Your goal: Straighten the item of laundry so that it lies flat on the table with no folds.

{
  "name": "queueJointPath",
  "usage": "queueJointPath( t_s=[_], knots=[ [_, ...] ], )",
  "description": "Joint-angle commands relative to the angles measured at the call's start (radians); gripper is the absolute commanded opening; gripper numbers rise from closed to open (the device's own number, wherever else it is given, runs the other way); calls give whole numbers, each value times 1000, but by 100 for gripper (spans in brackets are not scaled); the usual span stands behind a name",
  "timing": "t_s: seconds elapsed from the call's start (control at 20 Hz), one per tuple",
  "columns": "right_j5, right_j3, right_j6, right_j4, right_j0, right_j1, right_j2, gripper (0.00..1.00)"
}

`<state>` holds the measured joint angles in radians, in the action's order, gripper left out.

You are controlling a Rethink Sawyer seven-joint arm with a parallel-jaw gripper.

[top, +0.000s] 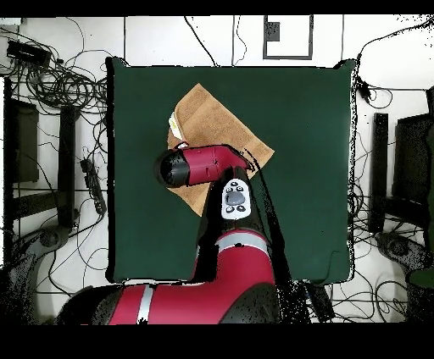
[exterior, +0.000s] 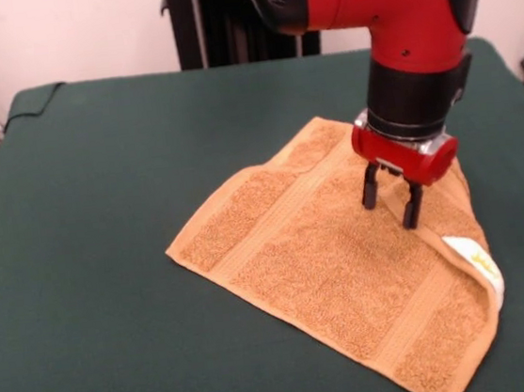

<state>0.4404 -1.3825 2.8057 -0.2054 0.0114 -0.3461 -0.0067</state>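
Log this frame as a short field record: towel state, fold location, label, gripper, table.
towel: orange-tan towel spread on the table, mostly flat
fold: edge at the picture's right in the front view is turned over, by the white label
gripper: gripper directly above the towel's far part, fingers apart and pointing down; contact with the cloth cannot be told
table: green table, much larger than the towel
task status: not finished, fold remains
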Motion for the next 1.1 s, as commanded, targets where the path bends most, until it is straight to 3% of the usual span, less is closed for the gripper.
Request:
queueJointPath(
  t_s=[0.05, 0.6, 1.1],
  knots=[
    [140, -40, -1, 50, -5, -15, 66, 100],
    [179, -69, 12, 71, 5, -63, 69, 100],
    [124, -59, 58, 61, 29, -25, 52, 100]
  ],
)
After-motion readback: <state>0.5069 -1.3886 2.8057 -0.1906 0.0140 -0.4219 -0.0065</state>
